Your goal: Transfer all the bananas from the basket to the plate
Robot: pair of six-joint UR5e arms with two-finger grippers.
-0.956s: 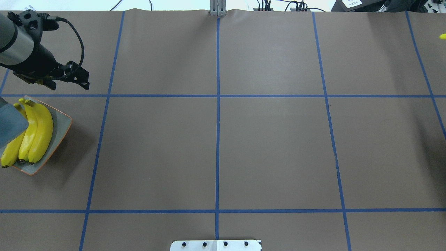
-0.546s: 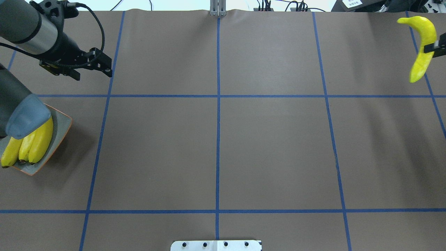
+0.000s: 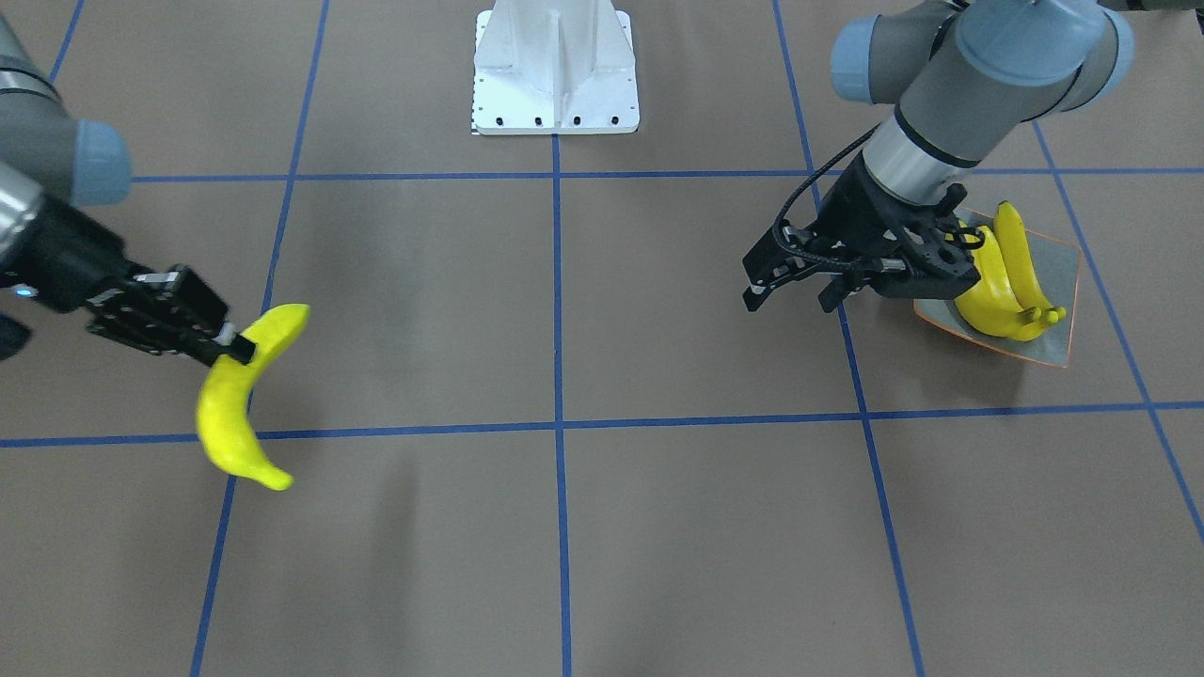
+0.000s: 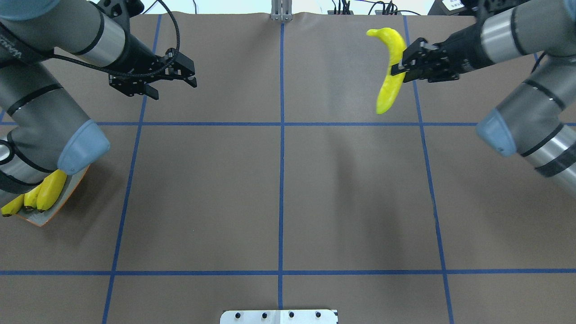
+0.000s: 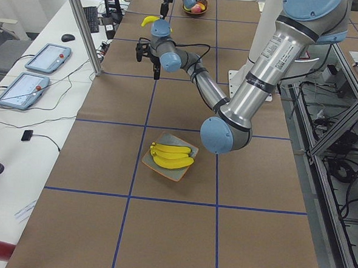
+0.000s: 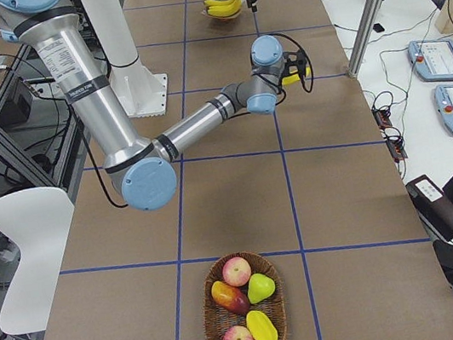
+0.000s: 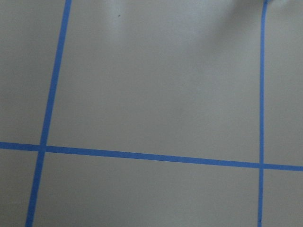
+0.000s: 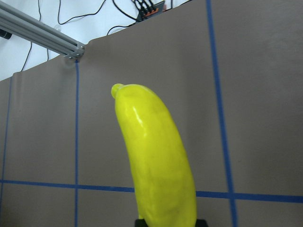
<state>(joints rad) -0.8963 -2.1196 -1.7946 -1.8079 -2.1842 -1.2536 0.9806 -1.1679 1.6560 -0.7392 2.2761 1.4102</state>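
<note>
Right jaws clench the banana (image 4: 389,74) mid-length, upper right overhead, likely for handover: plate (image 4: 45,216), lower left, sits beyond reach; left jaws gape, empty

Bright, even overhead light falls on the table (image 4: 351,189), casting only soft, diffuse shadows. The left wrist view looks pale and hazy; the banana (image 8: 156,161) in the right wrist view carries faint glare.

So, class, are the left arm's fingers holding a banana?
No, the left fingers are spread and empty; the right fingers grip the banana.
</note>
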